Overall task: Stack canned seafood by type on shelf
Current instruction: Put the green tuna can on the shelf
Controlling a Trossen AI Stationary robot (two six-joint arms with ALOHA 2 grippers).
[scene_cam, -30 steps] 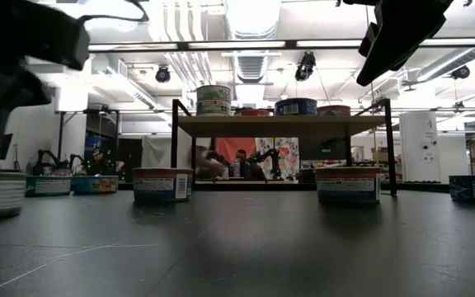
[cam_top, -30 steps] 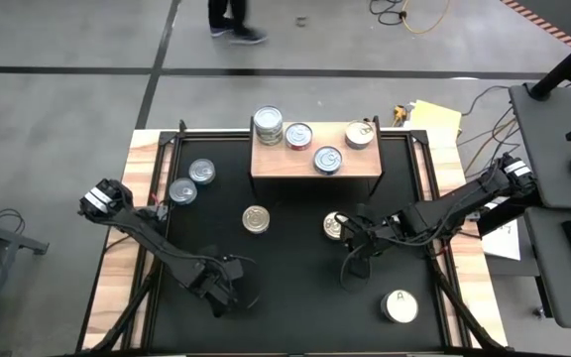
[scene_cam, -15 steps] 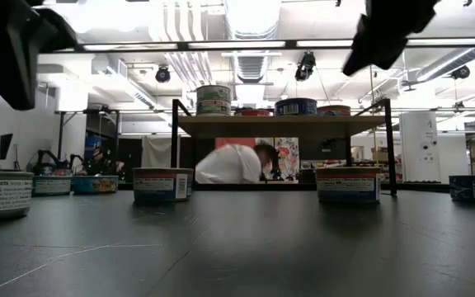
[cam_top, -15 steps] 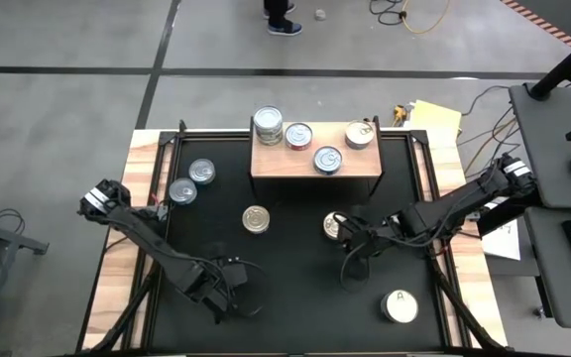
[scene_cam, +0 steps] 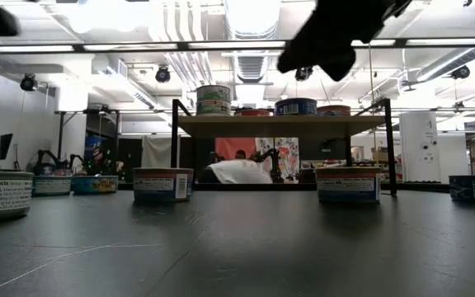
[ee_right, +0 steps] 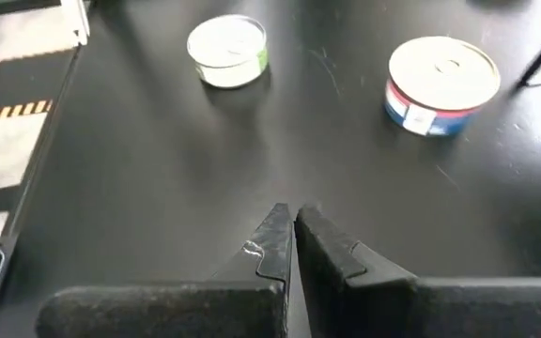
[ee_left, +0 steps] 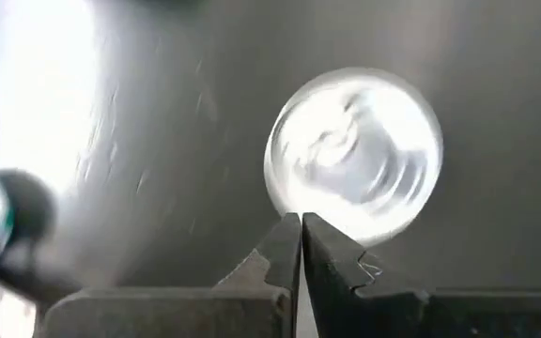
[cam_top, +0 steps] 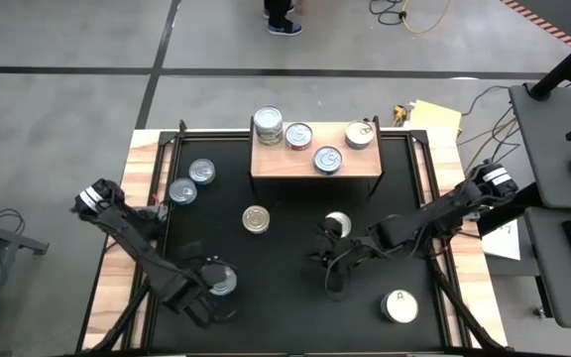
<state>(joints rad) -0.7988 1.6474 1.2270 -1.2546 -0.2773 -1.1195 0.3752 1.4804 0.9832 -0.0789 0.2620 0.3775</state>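
Glare blurs the tin [ee_left: 353,155] beyond the clenched, empty left fingers [ee_left: 284,246]; right fingers [ee_right: 272,242] likewise.

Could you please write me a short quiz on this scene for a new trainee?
1. True or false: the left end effector and the right end effector are both shut, holding nothing.
2. Fill in: off the shelf, ___ cans sit on the black tabletop.
3. The white-topped can marked A is: A) on the shelf; B) on the black tabletop; C) in the right end effector.
Key: 1 true; 2 seven; 3 B.
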